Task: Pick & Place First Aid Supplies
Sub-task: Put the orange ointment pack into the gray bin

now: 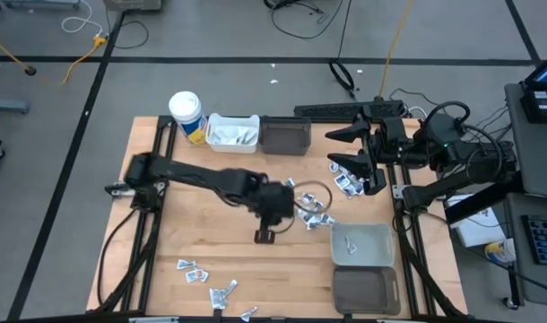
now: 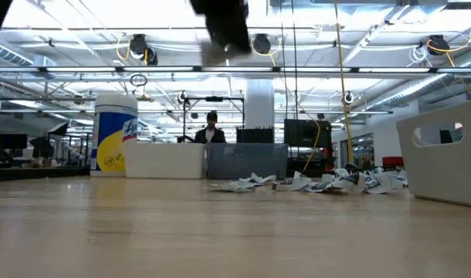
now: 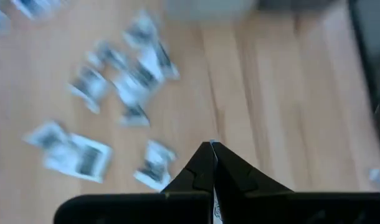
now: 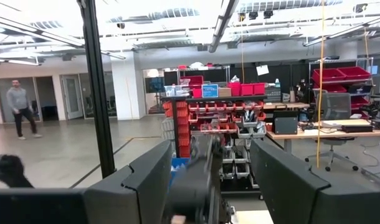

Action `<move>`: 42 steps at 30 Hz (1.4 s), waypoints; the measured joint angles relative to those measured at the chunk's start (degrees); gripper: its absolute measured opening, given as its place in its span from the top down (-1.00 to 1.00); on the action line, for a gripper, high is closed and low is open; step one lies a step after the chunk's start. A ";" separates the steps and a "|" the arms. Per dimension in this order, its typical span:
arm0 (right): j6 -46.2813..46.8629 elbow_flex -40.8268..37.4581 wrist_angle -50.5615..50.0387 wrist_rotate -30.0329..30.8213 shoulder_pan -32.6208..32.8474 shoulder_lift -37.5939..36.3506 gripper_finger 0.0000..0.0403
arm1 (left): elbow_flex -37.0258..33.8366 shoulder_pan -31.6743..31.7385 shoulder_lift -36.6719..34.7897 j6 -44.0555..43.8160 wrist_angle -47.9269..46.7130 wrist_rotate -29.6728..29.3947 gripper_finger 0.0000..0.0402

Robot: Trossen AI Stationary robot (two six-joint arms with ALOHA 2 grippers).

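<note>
Left wrist view: packet (image 3: 214,205) (thin) between left pincer (image 3: 212,149) fingers.

Packets (image 1: 345,182) noted as white with dark print. Cup (image 1: 186,111) white, banded yellow. Tabletop (image 1: 229,224) pale wood-grained.

Table (image 1: 256,269): pale wood planks, smooth matt finish. Packets (image 1: 345,179) beside grey bin (image 1: 363,245): crinkled, possibly foil-paper. Bin: matt plastic. Left gripper (image 3: 212,152): matt black plastic.
</note>
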 joint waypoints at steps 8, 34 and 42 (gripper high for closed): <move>0.00 0.00 -0.07 0.04 0.00 0.02 -0.05 | 0.00 2.02 -12.27 -0.99 9.30 -6.07 1.00; 6.06 0.02 -0.03 -0.20 -0.01 10.28 -0.05 | -3.49 2.12 -33.71 6.14 19.86 -10.03 1.00; 9.49 0.02 1.29 -0.20 0.00 12.65 -0.05 | -9.63 2.12 -35.47 5.60 33.27 -9.94 1.00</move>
